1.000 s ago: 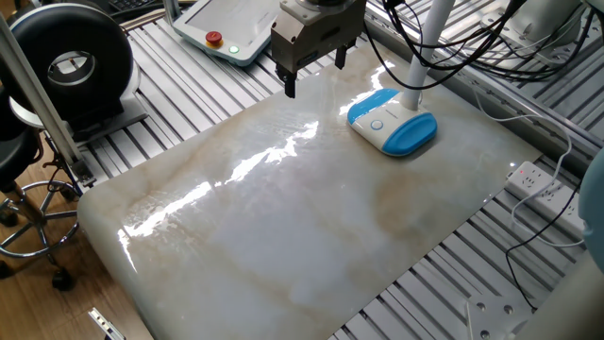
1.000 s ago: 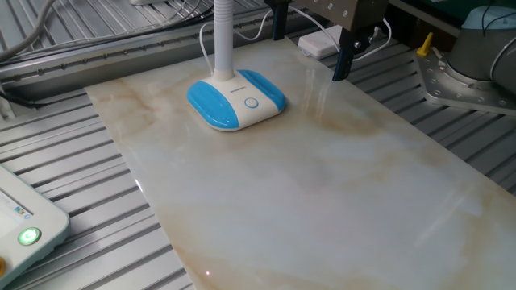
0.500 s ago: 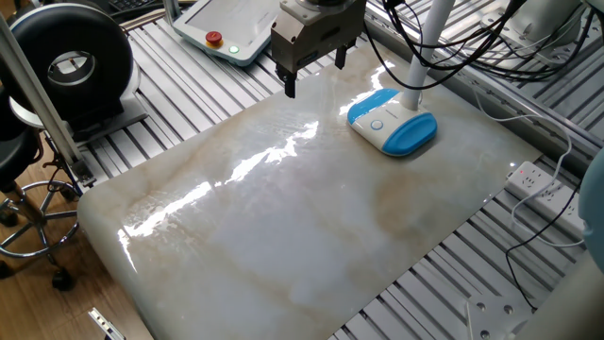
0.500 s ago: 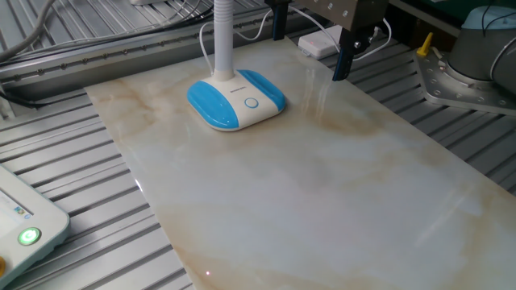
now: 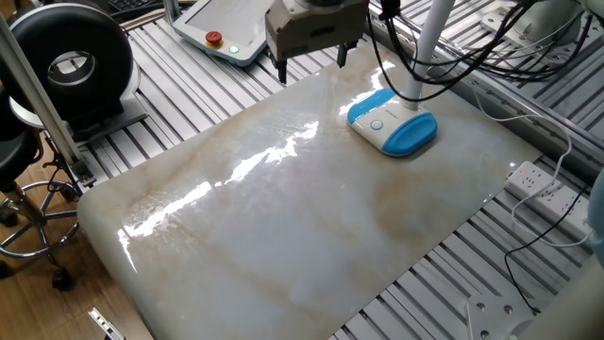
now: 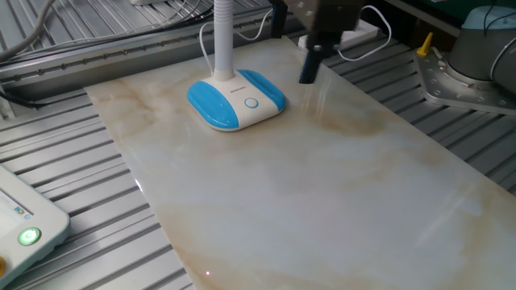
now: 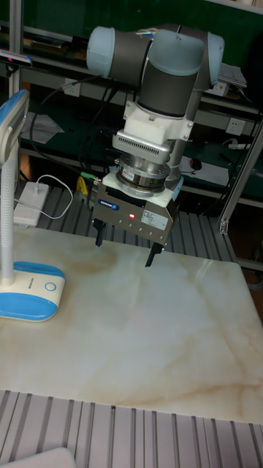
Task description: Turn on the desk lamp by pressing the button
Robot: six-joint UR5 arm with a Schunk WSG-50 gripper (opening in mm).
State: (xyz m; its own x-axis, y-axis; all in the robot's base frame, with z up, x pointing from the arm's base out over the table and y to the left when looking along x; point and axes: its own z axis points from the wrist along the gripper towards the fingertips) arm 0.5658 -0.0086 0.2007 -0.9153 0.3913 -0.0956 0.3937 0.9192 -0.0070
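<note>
The desk lamp [image 5: 392, 123] stands on its flat oval base near the far side of the marble slab, white in the middle with blue ends, and its slim white neck [image 6: 223, 36] rises from the back. The small round button [image 5: 377, 124] sits on the white part, also seen as the button [image 6: 251, 103] and the button [image 7: 50, 287]. My gripper [image 7: 124, 246] hangs above the slab, open, with a wide gap between its dark fingers and nothing held. It is off to the side of the lamp base [image 7: 29, 292], apart from it. The gripper [image 5: 311, 64] shows behind the slab's far edge.
A white pendant [image 5: 215, 39] with a red button lies on the slatted frame beyond the slab [image 5: 283, 217]. Black cables [image 5: 472, 47] hang near the lamp neck. A power strip [image 5: 543, 184] lies to the right and a black chair stands at left.
The gripper has shifted sideways along the slab's far edge, closer to the lamp in the other fixed view. Its fingers stay open. The lamp has not moved.
</note>
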